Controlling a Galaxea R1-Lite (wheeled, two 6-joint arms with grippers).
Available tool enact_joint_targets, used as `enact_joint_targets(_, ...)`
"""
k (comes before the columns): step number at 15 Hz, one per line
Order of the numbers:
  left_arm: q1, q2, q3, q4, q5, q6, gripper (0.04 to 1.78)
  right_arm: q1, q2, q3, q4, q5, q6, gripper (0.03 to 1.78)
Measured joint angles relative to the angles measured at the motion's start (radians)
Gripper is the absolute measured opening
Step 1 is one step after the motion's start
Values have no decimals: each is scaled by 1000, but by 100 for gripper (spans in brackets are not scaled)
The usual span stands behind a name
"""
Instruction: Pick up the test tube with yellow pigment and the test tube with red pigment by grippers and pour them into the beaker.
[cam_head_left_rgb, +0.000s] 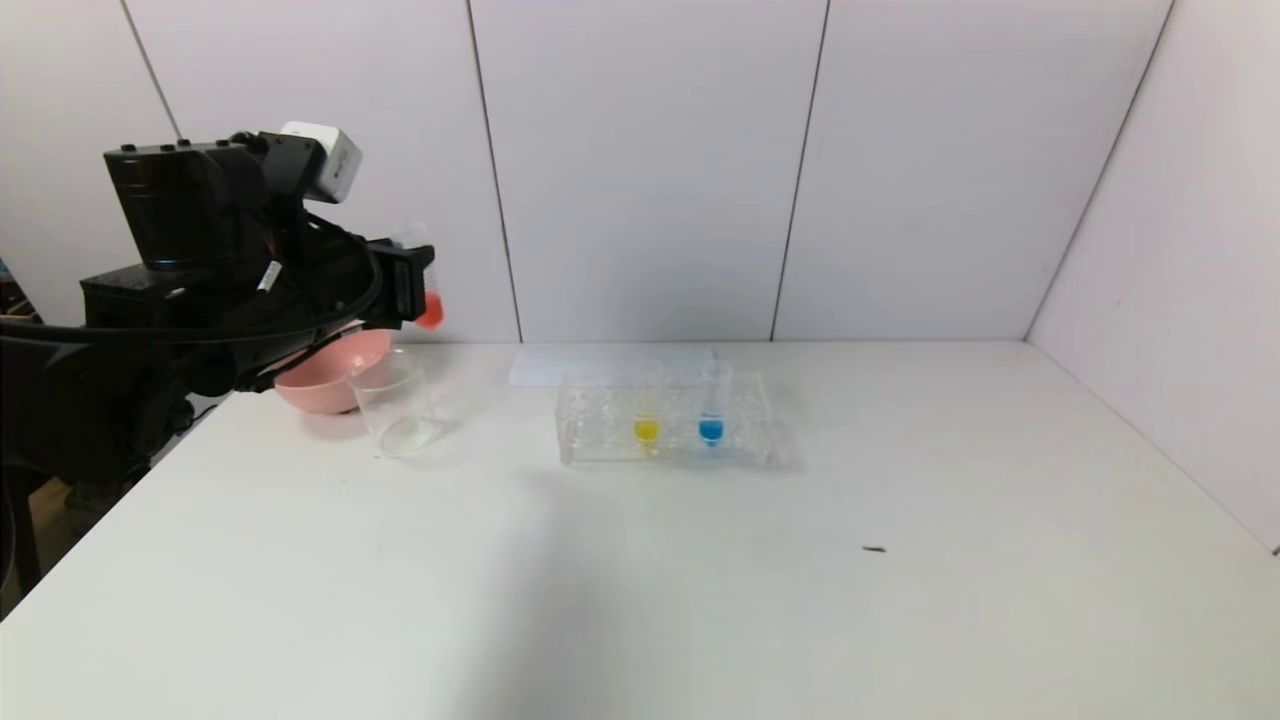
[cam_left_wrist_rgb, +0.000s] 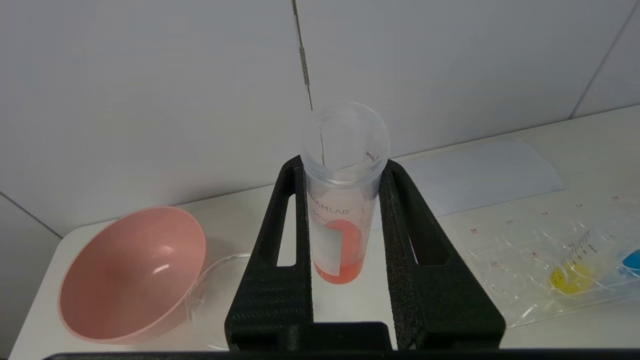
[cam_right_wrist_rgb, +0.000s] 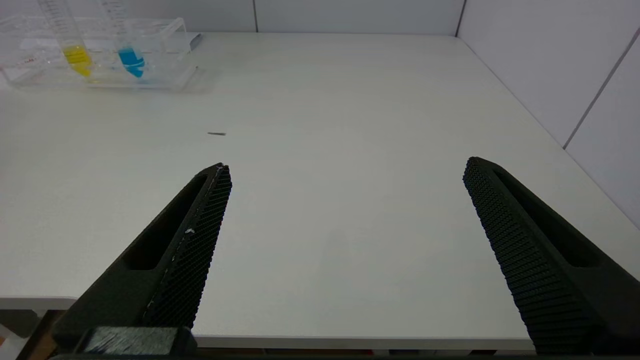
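My left gripper is squeezed tight on the test tube with red pigment, up in the air above the beaker. Next I think I tip it slowly so the red runs in. Farther off, the test tube with yellow pigment waits in the rack. My right gripper hangs wide apart, holding nothing.
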Motion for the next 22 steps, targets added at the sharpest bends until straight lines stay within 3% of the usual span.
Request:
enact_joint_targets(11, 109, 1, -21, 41, -11, -16, 44, 0, 0, 0, 0, 0, 0, 170)
enact_joint_targets(22, 168, 8, -16, 37, -38, -27, 44, 0, 0, 0, 0, 0, 0, 170)
